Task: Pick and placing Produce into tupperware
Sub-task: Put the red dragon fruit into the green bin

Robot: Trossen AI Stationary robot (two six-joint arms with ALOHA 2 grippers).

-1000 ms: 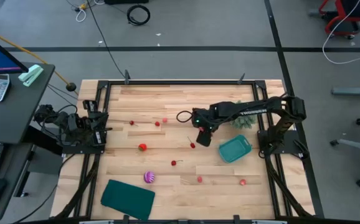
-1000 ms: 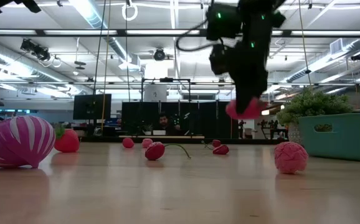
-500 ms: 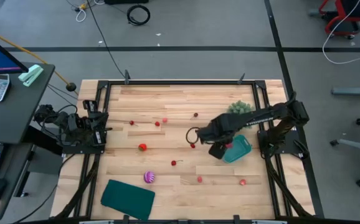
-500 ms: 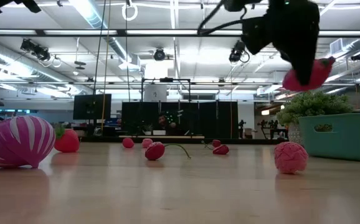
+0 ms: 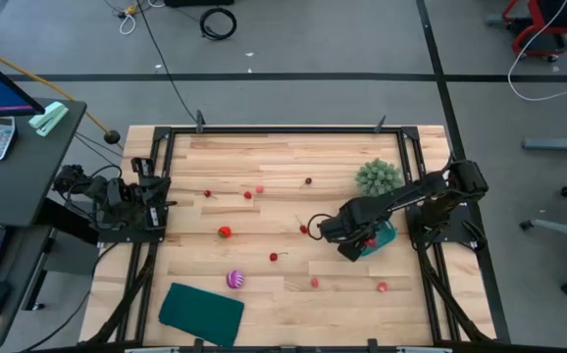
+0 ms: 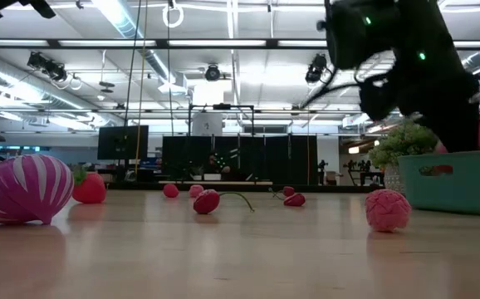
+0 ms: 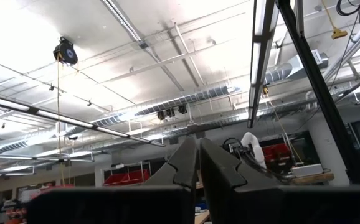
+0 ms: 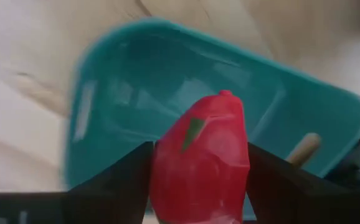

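One red fruit (image 8: 200, 160) sits clamped in the right hand (image 8: 198, 186) over the tub's (image 8: 105, 93) near rim.

Bright ceiling strip lights (image 6: 182, 43) glare overhead; the wooden table (image 5: 264, 157) is evenly lit, and the tupperware (image 8: 136, 93) shows blurred.
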